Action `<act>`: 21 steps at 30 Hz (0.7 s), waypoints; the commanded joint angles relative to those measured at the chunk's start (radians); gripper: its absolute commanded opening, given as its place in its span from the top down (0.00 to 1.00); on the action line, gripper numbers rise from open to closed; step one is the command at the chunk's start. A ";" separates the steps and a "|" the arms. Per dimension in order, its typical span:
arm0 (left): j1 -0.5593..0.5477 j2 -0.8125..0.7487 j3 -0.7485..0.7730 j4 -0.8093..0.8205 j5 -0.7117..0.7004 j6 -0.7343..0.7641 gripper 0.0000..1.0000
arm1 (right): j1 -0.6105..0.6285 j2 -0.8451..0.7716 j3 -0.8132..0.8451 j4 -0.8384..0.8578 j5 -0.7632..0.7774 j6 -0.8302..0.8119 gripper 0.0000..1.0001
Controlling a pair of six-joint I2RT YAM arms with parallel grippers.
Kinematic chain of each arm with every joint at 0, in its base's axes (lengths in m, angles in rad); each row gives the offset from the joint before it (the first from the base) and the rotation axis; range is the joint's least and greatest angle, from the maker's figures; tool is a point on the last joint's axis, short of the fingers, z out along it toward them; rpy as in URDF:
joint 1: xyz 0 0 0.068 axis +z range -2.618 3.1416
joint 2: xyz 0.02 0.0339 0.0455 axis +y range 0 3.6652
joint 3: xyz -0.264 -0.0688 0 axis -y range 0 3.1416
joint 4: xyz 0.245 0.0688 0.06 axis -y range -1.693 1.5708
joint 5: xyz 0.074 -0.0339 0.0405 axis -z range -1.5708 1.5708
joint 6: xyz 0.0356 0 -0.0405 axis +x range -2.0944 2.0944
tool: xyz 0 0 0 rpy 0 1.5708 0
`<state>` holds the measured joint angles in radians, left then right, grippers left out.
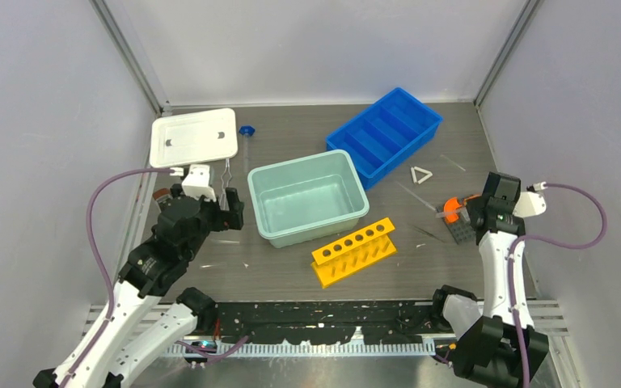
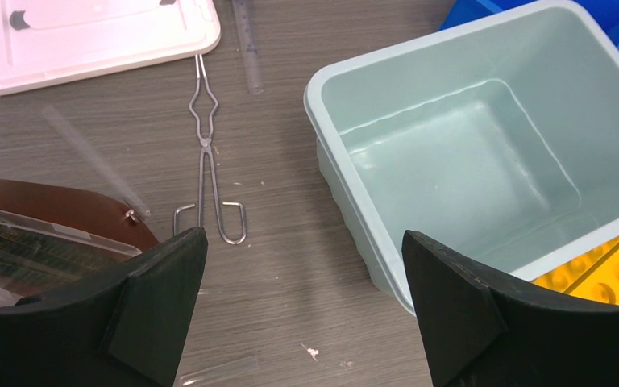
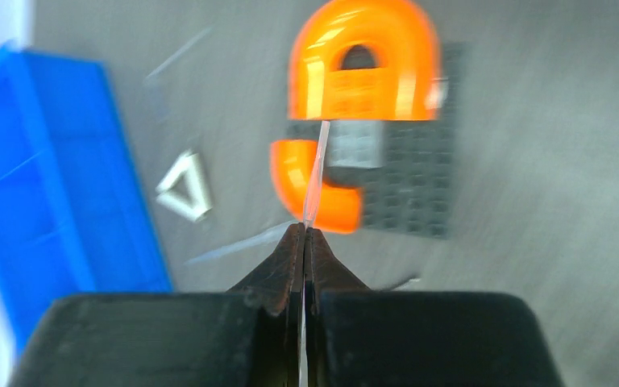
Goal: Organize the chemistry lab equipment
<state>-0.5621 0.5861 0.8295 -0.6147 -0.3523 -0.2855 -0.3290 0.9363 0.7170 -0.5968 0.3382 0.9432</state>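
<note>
Tongs point(image 2: 208, 153) lie flat toward the bench's left edge, between the white lid point(image 2: 89, 40) and the teal tub point(image 2: 342, 201). My left gripper point(image 2: 302, 242) hangs close to their looped handles, jaws wide. Near the right edge, my right gripper point(image 3: 304, 234) is pinched on a thin clear rod point(image 3: 316, 169). The wire triangle point(image 3: 185, 187) sits beside the blue tray point(image 3: 48, 177).

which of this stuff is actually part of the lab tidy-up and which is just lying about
Job: tongs, triangle, capped tube, thin rod in right end effector, blue tray
Lying about: tub, yellow rack, white lid, orange clamp
</note>
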 commanded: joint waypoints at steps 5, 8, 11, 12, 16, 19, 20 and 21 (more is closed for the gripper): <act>-0.002 0.085 0.063 -0.024 0.086 0.006 0.02 | 0.032 0.066 0.094 0.378 -0.540 -0.225 0.99; -0.002 0.132 0.098 -0.044 0.102 0.036 0.02 | 0.110 0.147 0.204 0.345 -0.566 -0.311 0.99; -0.002 0.163 0.113 -0.048 0.092 0.056 0.01 | 0.214 0.231 0.336 0.303 -0.543 -0.414 0.99; -0.002 0.169 0.114 -0.043 0.093 0.058 0.01 | 0.265 0.251 0.362 0.288 -0.535 -0.475 0.99; -0.002 0.180 0.089 -0.017 0.134 0.041 0.01 | 0.363 0.366 0.447 0.360 -0.547 -0.631 0.99; -0.002 0.184 0.074 -0.025 0.162 0.036 0.00 | 0.378 0.430 0.451 0.464 -0.620 -0.730 0.99; -0.002 0.184 0.074 -0.033 0.159 0.032 0.00 | 0.384 0.456 0.457 0.491 -0.622 -0.784 0.99; -0.002 0.182 0.073 -0.039 0.159 0.030 0.00 | 0.386 0.472 0.483 0.496 -0.628 -0.815 0.99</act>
<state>-0.5617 0.7712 0.9009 -0.6636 -0.2249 -0.2535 0.0513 1.3468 1.1427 -0.2142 -0.2337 0.3447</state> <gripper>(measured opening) 0.994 0.036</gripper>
